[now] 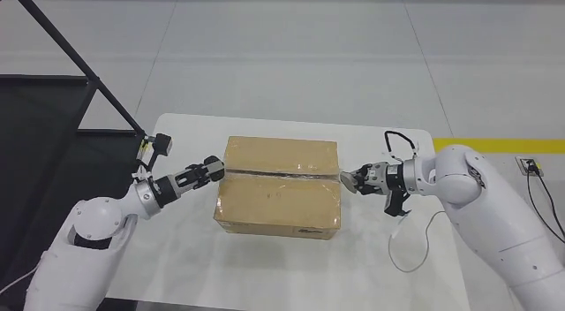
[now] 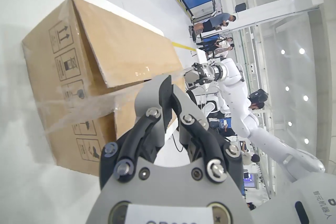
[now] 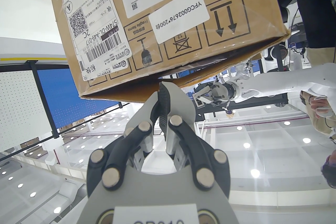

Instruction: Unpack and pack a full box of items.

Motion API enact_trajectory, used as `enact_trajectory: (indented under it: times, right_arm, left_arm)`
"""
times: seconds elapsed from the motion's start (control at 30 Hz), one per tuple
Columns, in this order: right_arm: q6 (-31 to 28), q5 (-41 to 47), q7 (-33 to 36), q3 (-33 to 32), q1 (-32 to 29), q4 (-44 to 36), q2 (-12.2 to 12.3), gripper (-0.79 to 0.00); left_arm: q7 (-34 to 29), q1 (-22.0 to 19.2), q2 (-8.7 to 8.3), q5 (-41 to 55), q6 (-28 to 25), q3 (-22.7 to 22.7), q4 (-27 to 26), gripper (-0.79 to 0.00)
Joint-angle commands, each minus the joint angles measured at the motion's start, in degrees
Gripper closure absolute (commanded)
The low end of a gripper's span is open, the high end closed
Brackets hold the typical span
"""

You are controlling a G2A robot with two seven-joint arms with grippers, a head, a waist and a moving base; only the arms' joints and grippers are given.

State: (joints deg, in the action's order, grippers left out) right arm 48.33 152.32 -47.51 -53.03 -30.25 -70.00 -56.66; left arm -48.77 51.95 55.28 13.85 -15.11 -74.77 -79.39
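A brown cardboard box (image 1: pixel 281 185) stands in the middle of the white table (image 1: pixel 265 267), its two top flaps meeting at a centre seam under clear tape. My left gripper (image 1: pixel 214 170) is shut at the left end of that seam, its tips level with the taped flap edge (image 2: pixel 123 89). My right gripper (image 1: pixel 350 178) is shut at the seam's right end, just off the box's labelled end face (image 3: pixel 168 12). In the left wrist view the shut fingertips (image 2: pixel 168 83) lie beside the box (image 2: pixel 99 72). The right wrist view has my right gripper (image 3: pixel 163 88) under the box's flap edge.
A black frame (image 1: pixel 71 72) with dark panel stands left of the table. A white cable (image 1: pixel 410 240) loops over the table's right part. Bare table surface lies in front of the box. Grey floor with yellow lines lies beyond.
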Motion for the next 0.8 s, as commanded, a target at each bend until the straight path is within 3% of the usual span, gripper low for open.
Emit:
enact_trajectory:
  times: [0.0, 0.33, 0.77]
  right_arm:
    - [0.0, 0.0, 0.0, 0.1, 0.0, 0.0, 0.0, 0.0]
    - [0.3, -0.3, 0.1, 0.4, 0.0, -0.1, -0.1, 0.0]
    - [0.8, -0.5, 0.2, 0.7, 0.1, 0.2, -0.2, 0.0]
  left_arm:
    - [0.2, -1.1, 0.33, -0.3, -0.2, 1.5, 1.3, 0.0]
    - [1.7, -2.9, 1.26, 0.0, -2.1, 3.9, 4.5, 0.0]
    - [3.9, -5.9, 2.36, -2.8, -0.2, 6.9, 8.0, 0.0]
